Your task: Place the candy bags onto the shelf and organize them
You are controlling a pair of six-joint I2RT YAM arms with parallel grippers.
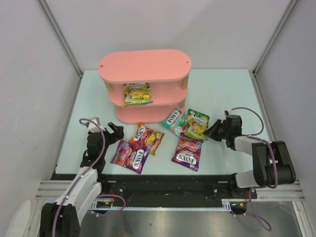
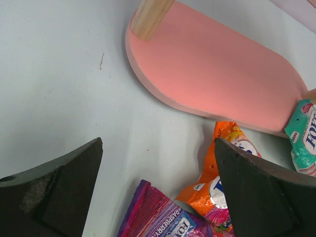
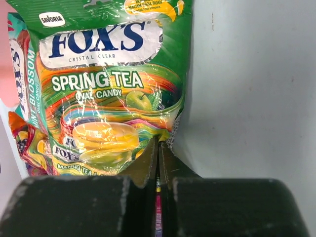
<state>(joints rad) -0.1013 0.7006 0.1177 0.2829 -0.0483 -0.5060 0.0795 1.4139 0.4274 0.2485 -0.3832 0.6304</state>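
Observation:
The pink shelf (image 1: 143,66) stands at the back, with one yellow-green candy bag (image 1: 137,94) on its middle tier. On the table in front lie a teal bag (image 1: 174,121), a green Spring Tea bag (image 1: 196,123), two purple bags (image 1: 188,153) (image 1: 130,155) and a red-orange bag (image 1: 148,138). My right gripper (image 3: 159,145) is shut on the near edge of the Spring Tea bag (image 3: 108,79). My left gripper (image 2: 158,148) hangs open just above the left purple bag (image 2: 163,217) and the red-orange bag (image 2: 217,182), holding nothing.
The shelf's bottom board (image 2: 222,64) and a wooden post (image 2: 148,19) are close ahead of the left gripper. The teal bag (image 3: 22,84) lies partly under the Spring Tea bag. White walls and metal rails enclose the table on three sides.

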